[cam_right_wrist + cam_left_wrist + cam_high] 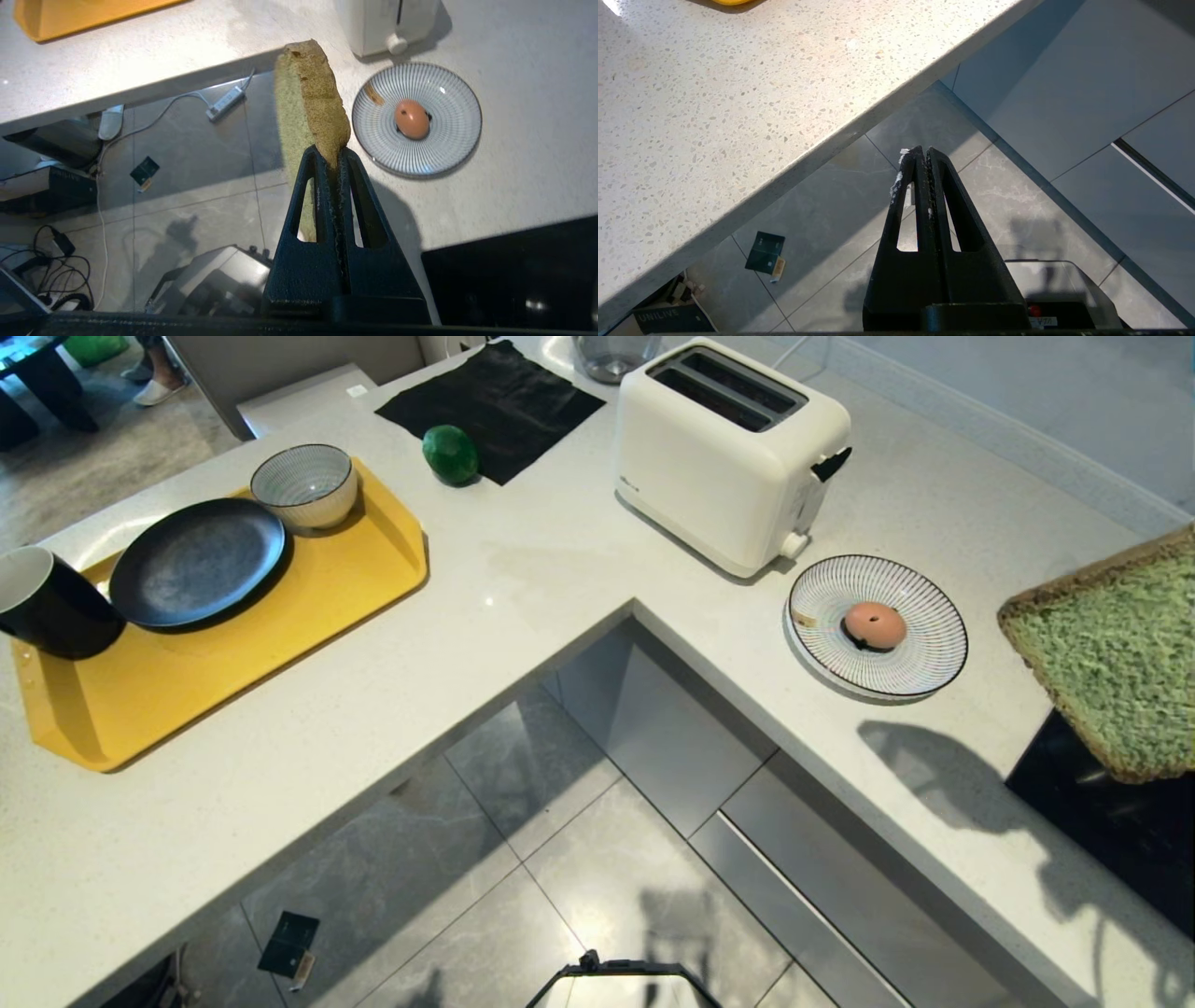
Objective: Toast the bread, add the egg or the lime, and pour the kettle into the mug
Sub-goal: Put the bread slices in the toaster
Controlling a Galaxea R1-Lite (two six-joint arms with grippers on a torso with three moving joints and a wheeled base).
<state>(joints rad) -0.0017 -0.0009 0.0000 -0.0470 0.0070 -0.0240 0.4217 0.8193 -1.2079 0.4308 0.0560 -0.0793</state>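
Note:
My right gripper [331, 154] is shut on the bread [312, 100], a thick pale green slice with a tan crust, held in the air above the counter's right part. The same slice fills the right edge of the head view [1116, 653]. The egg [875, 625] lies on a striped plate [920, 667] in front of the white toaster [728, 453], whose slots are empty. The lime [450, 455] sits by a black cloth. The mug [47, 602] stands on the yellow tray [233, 653]. The kettle is out of view. My left gripper [923, 151] is shut and empty, hanging over the floor beside the counter edge.
The tray also carries a dark plate [196, 560] and a striped bowl [305, 483]. A black hob [1111, 821] lies under the bread. A clear glass jug [611, 353] stands behind the toaster. The L-shaped counter [523, 579] wraps round an inner floor corner.

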